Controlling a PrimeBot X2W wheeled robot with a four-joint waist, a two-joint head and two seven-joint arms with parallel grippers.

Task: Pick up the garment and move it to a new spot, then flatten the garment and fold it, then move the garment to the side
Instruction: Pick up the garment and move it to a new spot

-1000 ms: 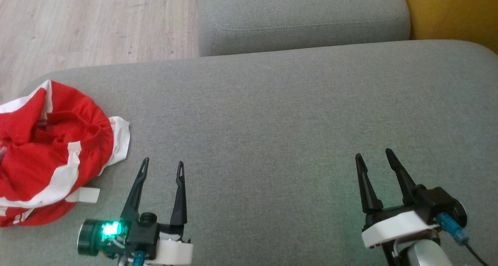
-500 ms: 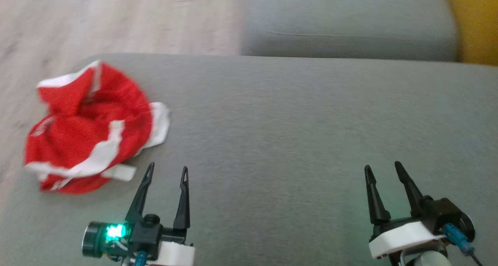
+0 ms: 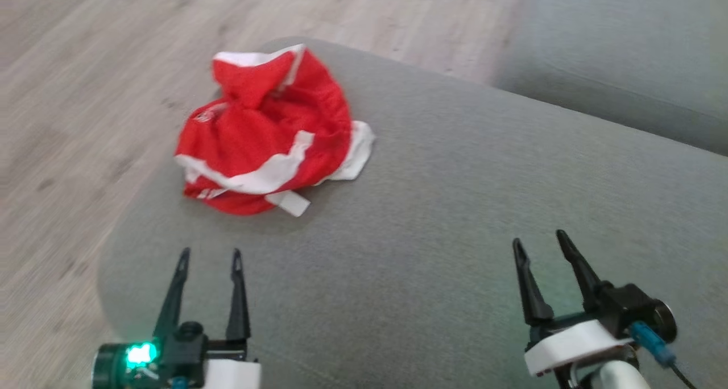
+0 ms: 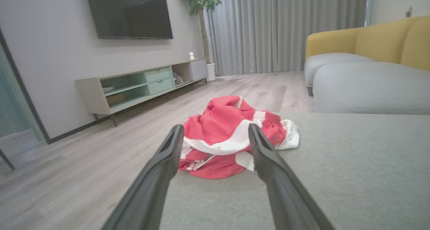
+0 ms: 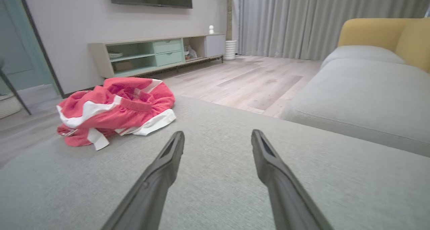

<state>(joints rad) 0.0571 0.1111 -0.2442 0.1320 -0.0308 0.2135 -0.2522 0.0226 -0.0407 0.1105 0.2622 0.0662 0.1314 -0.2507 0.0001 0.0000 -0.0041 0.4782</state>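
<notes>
Head view: from above, seemingly blurred, looking down over left gripper (image 3: 210,252) and right gripper (image 3: 539,238).
Wrist views: low, near the cushion; both share the garment (image 4: 231,136) ahead.

Camera pan leftward, toward garment (image 3: 267,133)

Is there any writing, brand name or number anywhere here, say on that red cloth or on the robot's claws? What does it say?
No text here can be read.
garment, red and white: a small white print near one edge, too blurred to read.
white tag on the garment: looks blank, but too small to be sure.
left gripper and right gripper: no lettering visible.
</notes>
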